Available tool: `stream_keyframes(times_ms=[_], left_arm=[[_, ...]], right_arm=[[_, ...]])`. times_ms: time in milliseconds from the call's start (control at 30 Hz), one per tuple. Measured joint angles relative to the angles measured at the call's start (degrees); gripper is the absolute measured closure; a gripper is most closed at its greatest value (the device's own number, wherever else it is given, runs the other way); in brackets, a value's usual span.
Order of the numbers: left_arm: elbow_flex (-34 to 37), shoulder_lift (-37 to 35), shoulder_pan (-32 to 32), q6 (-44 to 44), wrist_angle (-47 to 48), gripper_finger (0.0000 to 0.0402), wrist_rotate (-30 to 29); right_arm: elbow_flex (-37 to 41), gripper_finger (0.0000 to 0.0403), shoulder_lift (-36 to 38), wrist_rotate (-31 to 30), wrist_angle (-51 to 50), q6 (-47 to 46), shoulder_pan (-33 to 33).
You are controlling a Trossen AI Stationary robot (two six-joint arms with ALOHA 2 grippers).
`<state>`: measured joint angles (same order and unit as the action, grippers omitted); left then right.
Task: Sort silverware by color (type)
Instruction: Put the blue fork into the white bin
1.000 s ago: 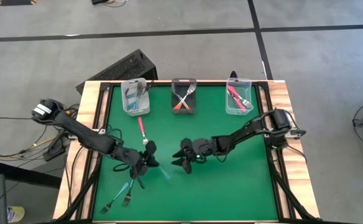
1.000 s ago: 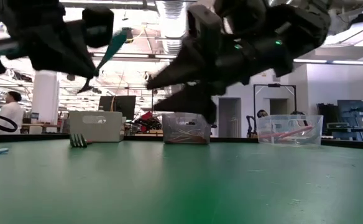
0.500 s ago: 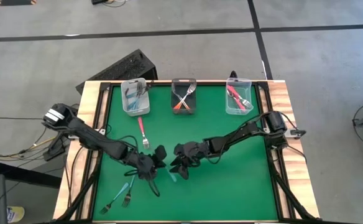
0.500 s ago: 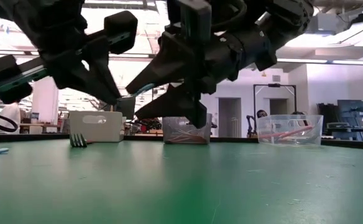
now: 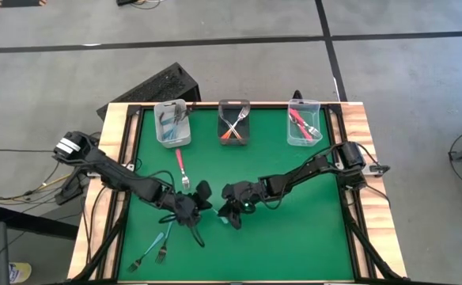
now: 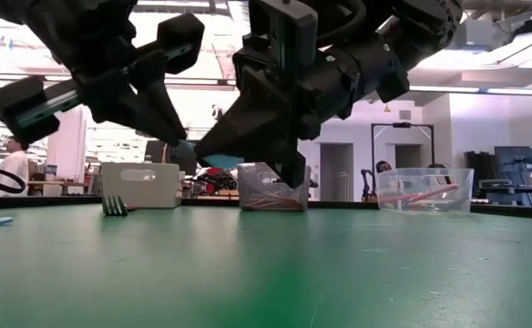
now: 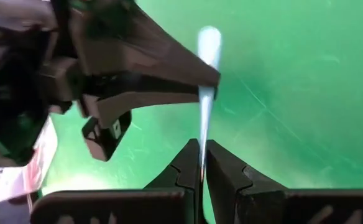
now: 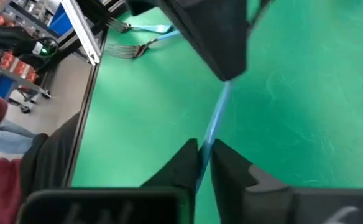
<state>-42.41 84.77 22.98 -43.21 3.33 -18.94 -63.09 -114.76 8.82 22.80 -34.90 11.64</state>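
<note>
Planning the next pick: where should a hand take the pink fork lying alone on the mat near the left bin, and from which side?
Take the pink fork at mid-handle, from straight above, closing across it: it lies flat with bare mat on both sides. The left hand and right hand are both shut on a blue fork.

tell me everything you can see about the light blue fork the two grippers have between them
The light blue fork shows as a slim, pale blue, plastic-looking handle; its tines are hidden. It is held in the air above the green table, near the middle. The left gripper is shut on one end and the right gripper is shut on the other, so both pinch it at once, as in a handover.
</note>
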Motion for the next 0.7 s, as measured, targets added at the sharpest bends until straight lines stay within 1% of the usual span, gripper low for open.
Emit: stream_keyframes(times_ms=[100,133,200,267,367,400,467,533,633,700], left_arm=[[0.00,0.00,0.22,5.03,-0.95,0.0395,-2.86],[0.00,0.00,0.12,6.97,-1.12,0.0395,-3.80],[-0.02,-0.01,-0.04,11.13,-2.19,0.0394,-6.51],[-0.02,-0.06,-0.06,17.34,-2.21,0.0389,-10.48],[-0.02,-0.26,-0.01,28.99,-1.30,0.0371,-18.00],[-0.02,-0.68,-0.05,32.31,-0.85,0.0363,-19.59],[-0.02,-2.16,-0.04,38.06,0.26,0.0347,-20.32],[-0.02,-4.51,0.17,43.46,2.78,0.0329,-18.66],[0.59,-8.67,0.22,50.55,6.39,0.0302,-17.11],[2.96,-11.81,0.15,53.51,5.78,0.0284,-17.62]], right_arm=[[0.13,0.0384,-0.02,-1.35,-0.64,1.46,-0.16],[0.13,0.0390,-0.04,-2.63,-0.43,1.78,-0.21],[0.04,0.0388,-0.04,-5.51,0.35,1.88,-0.24],[-0.01,0.0386,-0.04,-9.46,0.53,1.92,-0.16],[0.00,0.0386,-0.04,-18.32,0.59,2.02,0.07],[-0.02,0.0386,-0.01,-20.89,0.75,2.02,0.13],[0.14,0.0386,0.43,-25.50,0.67,1.98,0.37],[0.90,0.0386,0.88,-28.54,1.61,1.70,0.17],[3.31,0.0386,2.54,-29.56,2.10,1.99,-0.80],[5.32,0.0386,3.27,-29.76,5.88,2.37,-1.48]])
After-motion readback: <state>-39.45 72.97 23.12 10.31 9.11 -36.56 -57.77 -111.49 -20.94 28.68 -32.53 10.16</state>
